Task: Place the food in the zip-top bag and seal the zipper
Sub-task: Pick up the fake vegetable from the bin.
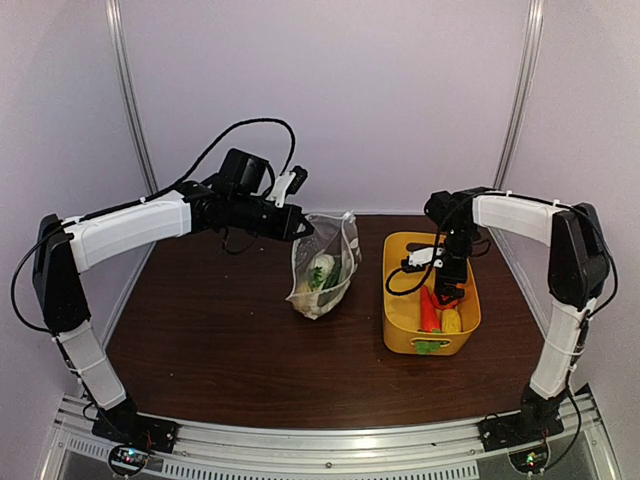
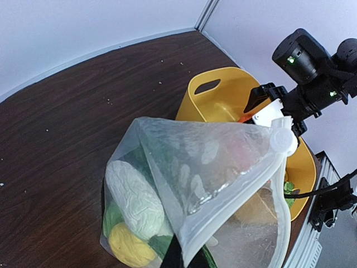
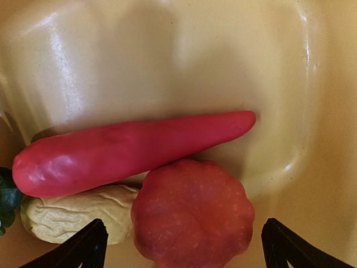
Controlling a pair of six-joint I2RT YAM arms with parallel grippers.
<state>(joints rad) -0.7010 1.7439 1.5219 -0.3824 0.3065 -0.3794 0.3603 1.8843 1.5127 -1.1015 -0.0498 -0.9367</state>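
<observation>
The zip-top bag (image 1: 325, 265) stands on the table, its top edge held up by my left gripper (image 1: 300, 228), which is shut on that edge. In the left wrist view the bag (image 2: 212, 167) holds a white cabbage piece (image 2: 136, 198), a yellow piece (image 2: 127, 245) and green pieces. The zipper's white slider tab (image 2: 281, 139) sits at the far end of the mouth. My left gripper (image 2: 181, 252) shows only as a dark finger under the edge. My right gripper (image 1: 447, 282) is down in the basket, open (image 3: 187, 251), straddling a round red piece (image 3: 192, 215). A long red chili (image 3: 134, 148) and a pale yellow piece (image 3: 72, 215) lie beside it.
The yellow basket (image 1: 398, 310) stands right of the bag, also seen in the left wrist view (image 2: 217, 92), with red, yellow and green pieces in it. Its yellow walls (image 3: 167, 50) close in around my right gripper. The walls of the cell stand behind and at both sides.
</observation>
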